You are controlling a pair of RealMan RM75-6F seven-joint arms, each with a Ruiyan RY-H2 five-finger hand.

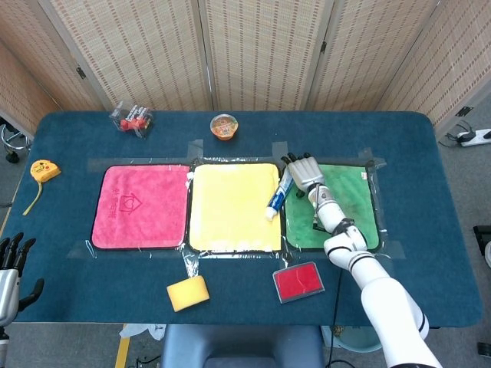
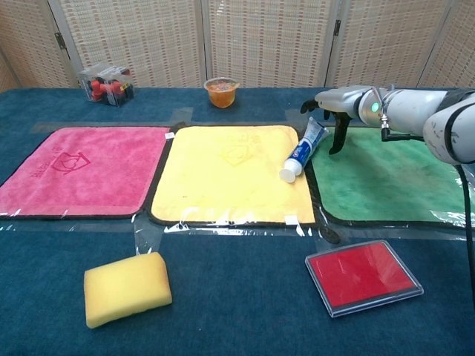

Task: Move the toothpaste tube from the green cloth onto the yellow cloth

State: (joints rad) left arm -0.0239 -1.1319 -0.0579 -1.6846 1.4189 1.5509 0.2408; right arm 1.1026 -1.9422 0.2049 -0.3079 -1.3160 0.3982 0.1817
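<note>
Reaching in over the far left corner of the green cloth [image 1: 337, 203], the right hand [image 1: 304, 171] hangs beside the toothpaste tube [image 1: 281, 191] with fingers apart, holding nothing. The tube straddles the seam, cap end on the yellow cloth [image 1: 230, 207]. A clumsy pinch could roll it back or snag the cloth. The cloths are taped onto a dark blue table [image 1: 430, 153], with woven screens [image 1: 253, 46] behind.

- Illumination: bright, even and diffuse in both views; source appears overhead.
- Shadows: soft and short; a faint one under the yellow sponge [image 2: 127, 288] in the chest view.
- Glare: small highlights on the clear tape [image 2: 223, 226] along the cloth edges and on the red case [image 2: 364, 276].
- Focus: sharp throughout; no motion blur.
- Distortion: table edges bow slightly in the head view.
</note>
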